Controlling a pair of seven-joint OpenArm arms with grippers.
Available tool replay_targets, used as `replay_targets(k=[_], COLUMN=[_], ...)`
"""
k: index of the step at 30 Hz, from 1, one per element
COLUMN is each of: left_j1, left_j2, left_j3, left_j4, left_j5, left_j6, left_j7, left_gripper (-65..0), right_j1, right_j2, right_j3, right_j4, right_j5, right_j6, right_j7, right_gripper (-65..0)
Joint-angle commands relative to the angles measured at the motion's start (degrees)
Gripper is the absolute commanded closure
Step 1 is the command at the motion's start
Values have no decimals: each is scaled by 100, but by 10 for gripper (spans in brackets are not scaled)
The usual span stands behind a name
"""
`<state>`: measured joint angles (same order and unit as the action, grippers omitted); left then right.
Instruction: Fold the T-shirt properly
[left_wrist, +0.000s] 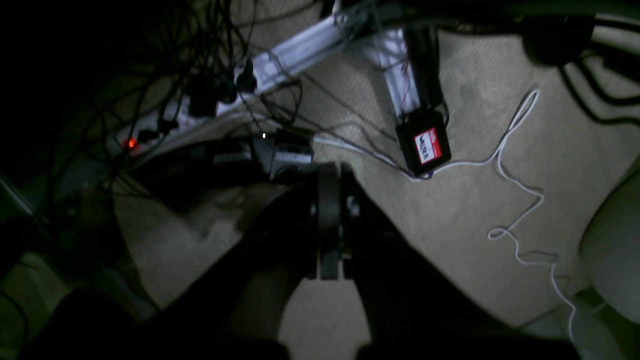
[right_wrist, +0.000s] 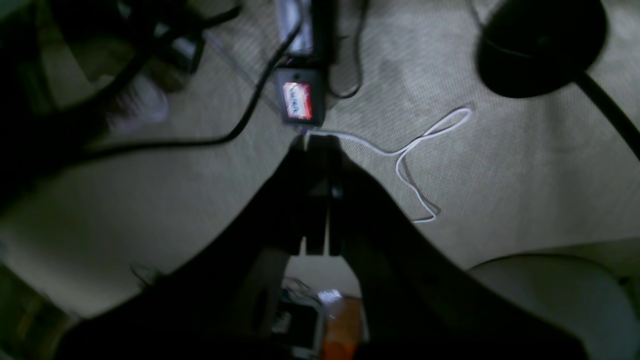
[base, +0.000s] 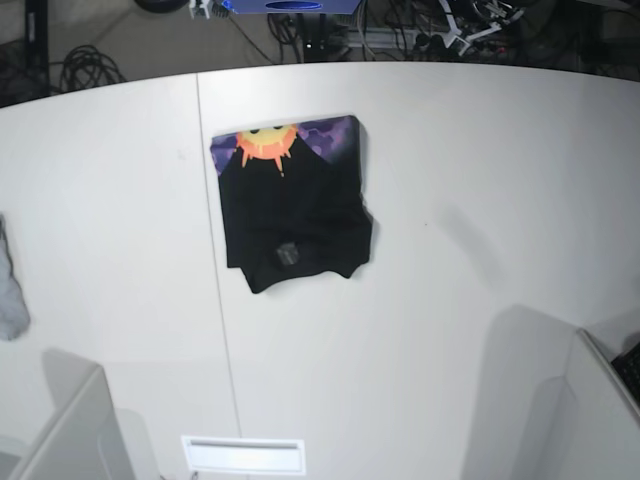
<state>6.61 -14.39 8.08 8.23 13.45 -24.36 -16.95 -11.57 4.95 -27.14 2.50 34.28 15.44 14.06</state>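
The black T-shirt (base: 293, 205) lies folded into a compact rectangle on the white table (base: 480, 200), left of centre, with the orange sun on purple print (base: 268, 143) showing at its far edge. Neither gripper shows in the base view. In the left wrist view my left gripper (left_wrist: 334, 172) hangs over the carpeted floor with its fingers together and nothing between them. In the right wrist view my right gripper (right_wrist: 320, 147) is likewise over the carpet, fingers together and empty. Both are away from the shirt.
A small grey cloth (base: 10, 290) lies at the table's left edge. A white slot plate (base: 243, 455) sits at the front edge. On the floor are a power strip (left_wrist: 200, 107), tangled cables, a black box with a red label (left_wrist: 424, 145) and a white cord (left_wrist: 515, 200).
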Motion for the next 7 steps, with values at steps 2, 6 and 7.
replay_targets(k=[2,6,7], left_j1=[55,55,55], left_j2=[-77,-60,-33], left_j3=[-3,50,50], left_j4=[140,184,184], left_j5=[-13,-5,13], left_j6=[-21,-21,-21], left_j7=[-41,-41,-41], left_gripper=[0,0,0], right_j1=[-16,-51,-60], right_j2=[-25,46,90], right_j3=[98,98,89], right_j4=[18,238,273], right_j5=[-22,-22,-22], right_j6=[43,43,43], right_j7=[57,66,66], right_gripper=[0,0,0])
